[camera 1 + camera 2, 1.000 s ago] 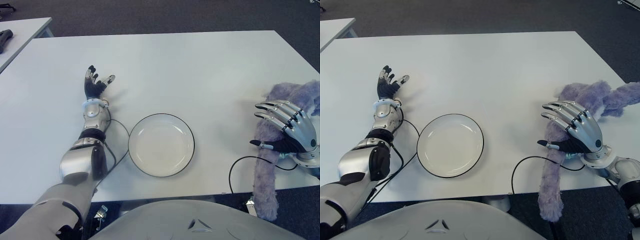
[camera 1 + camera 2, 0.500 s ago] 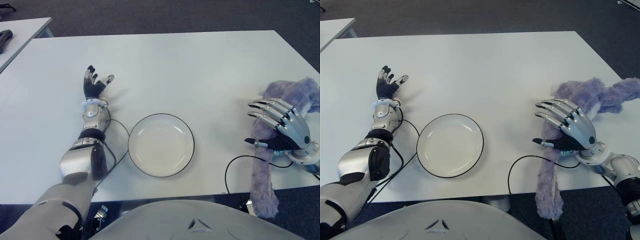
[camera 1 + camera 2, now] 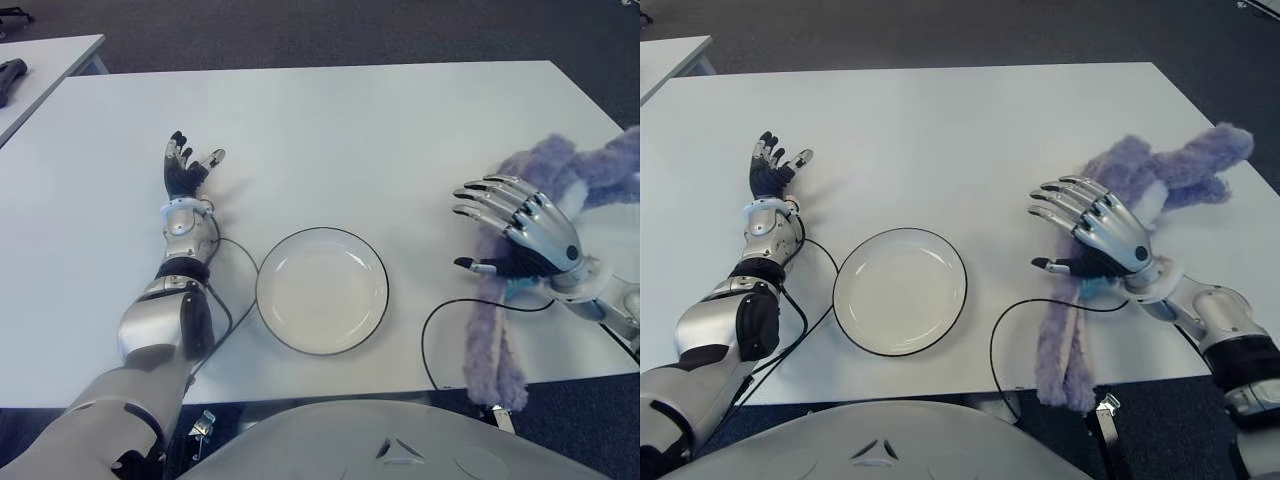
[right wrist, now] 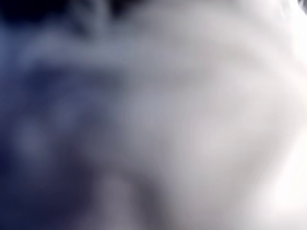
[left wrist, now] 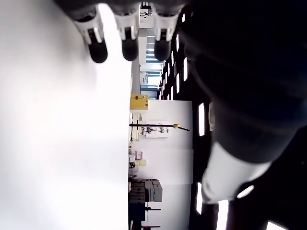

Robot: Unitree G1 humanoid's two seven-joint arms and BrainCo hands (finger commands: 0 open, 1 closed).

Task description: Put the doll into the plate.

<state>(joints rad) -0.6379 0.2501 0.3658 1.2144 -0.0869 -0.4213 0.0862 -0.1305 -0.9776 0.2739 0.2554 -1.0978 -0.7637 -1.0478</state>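
While the left hand lies idle, fingers spread, left of the empty plate, the right hand presses loosely curled fingers onto the purple doll at the table's right edge, apparently to carry it plateward.

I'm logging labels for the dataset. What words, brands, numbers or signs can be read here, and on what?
None can be read.
The plate, the purple doll, the white table and both hands show no writing.
In the left wrist view, the room's distant yellow box is too small to read.
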